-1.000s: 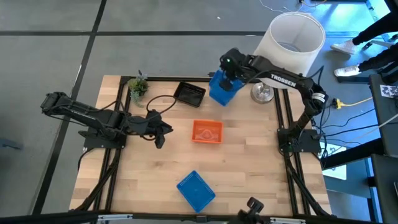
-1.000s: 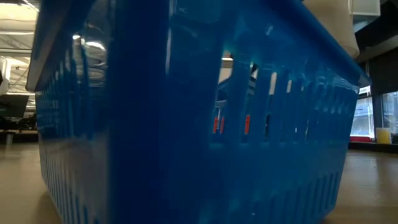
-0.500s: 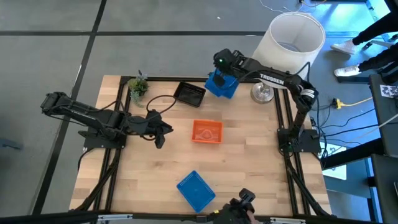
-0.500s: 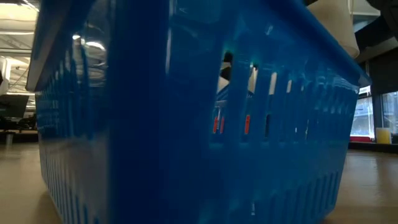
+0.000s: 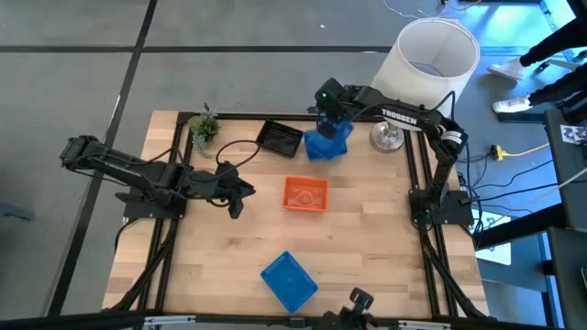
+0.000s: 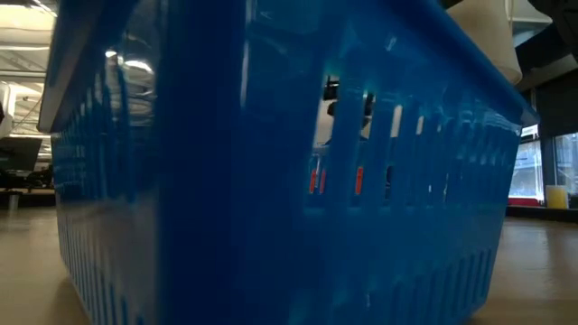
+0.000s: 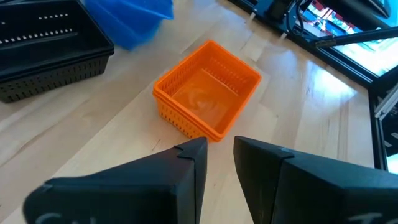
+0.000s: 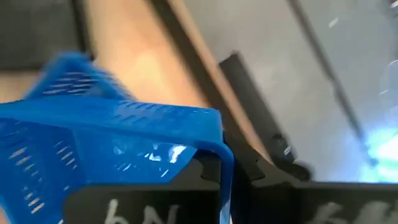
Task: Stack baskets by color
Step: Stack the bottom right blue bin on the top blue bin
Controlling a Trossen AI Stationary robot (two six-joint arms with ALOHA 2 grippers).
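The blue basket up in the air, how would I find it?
Start at the big white lampshade at the table's far right corner. Just beside it, the right gripper holds a blue basket, tilted, next to the black basket. The other blue basket lies flat at the near edge.

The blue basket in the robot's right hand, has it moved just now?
Yes. The blue basket has shifted left, away from the white lampshade, toward the black basket.

— What sort of place have we got here?
— A robotics lab: a wooden worktop (image 5: pixel 367 247) framed in black rails centre frame, bare grey floor (image 5: pixel 183 55) across the top, loose cables (image 5: pixel 514 188) at right, ceiling strip lights upper left of the low view.
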